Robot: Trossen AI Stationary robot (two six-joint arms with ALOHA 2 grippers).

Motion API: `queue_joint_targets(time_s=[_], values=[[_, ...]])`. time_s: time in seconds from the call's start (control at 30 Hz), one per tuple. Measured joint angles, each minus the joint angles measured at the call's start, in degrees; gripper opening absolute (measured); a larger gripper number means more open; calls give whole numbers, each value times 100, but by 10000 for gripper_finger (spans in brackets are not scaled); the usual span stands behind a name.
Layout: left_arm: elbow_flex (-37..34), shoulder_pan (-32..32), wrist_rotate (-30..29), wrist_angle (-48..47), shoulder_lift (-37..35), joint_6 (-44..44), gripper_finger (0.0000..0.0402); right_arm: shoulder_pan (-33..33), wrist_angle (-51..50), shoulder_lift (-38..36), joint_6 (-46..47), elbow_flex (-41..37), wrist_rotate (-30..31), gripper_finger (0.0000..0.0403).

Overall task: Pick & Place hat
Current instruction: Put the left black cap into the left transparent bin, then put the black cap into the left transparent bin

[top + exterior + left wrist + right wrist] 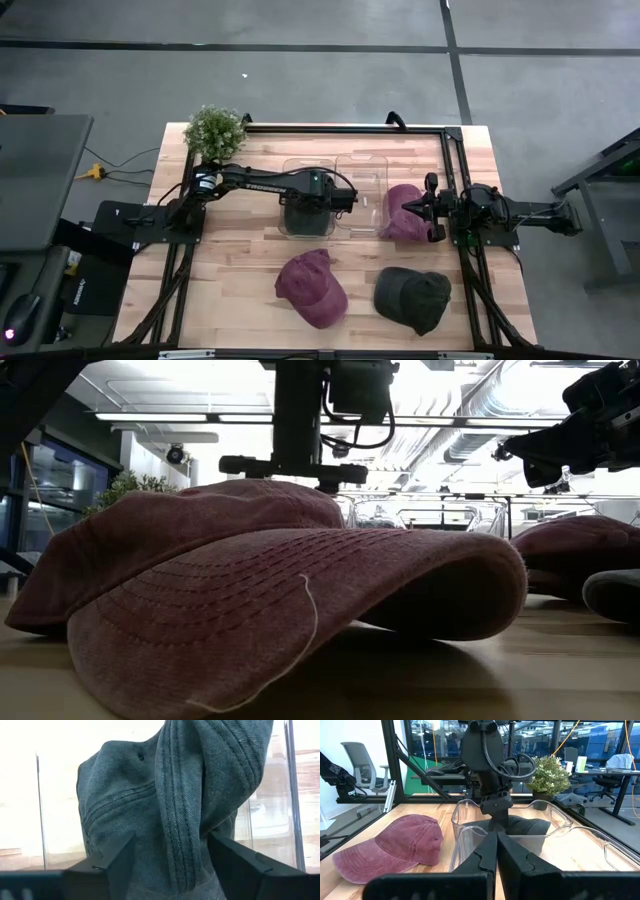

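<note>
Dark grey-green cotton cap (165,815) sits inside the near clear plastic bin (300,190), 1 of 2 bins side by side at mid-tabletop. In the left wrist view the cap's crumpled crown and stitched brim fill the frame, with the bin's clear wall behind.

Left tool (305,215) is directly over that bin, pointing down into it. Its 2 dark fingers (112,865) stand apart, one on each side of the cap fabric; whether they touch the cloth I cannot tell. The right wrist view shows the same tool reaching into the bin with the dark cap below it.

Second clear plastic bin (362,185) lies just beside the first, toward the right arm.

Right tool (412,207) waits at the right side, fingers (485,857) pressed together with nothing between them, above a faded maroon cap (403,212) that lies next to the second bin.

Nearer the front edge of the light wooden tabletop (230,270) lie 2 more caps: another maroon washed-cotton cap (312,288) and a dark green cap (412,298), near each other but apart.

Small green potted plant (214,130) stands at the far left corner.
</note>
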Motion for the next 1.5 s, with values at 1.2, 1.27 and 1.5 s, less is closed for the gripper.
queue_joint_targets(time_s=[1.2,1.27,1.5], values=[[-3068,-273,-198,2369,-3532,273,280,1,9,-1,0,0,-2,8],[-3692,-279,100,3078,-3887,271,280,0,11,-2,1,0,1,6],[-5173,-614,454,4193,-4894,328,280,0,13,34,0,0,-2,7]])
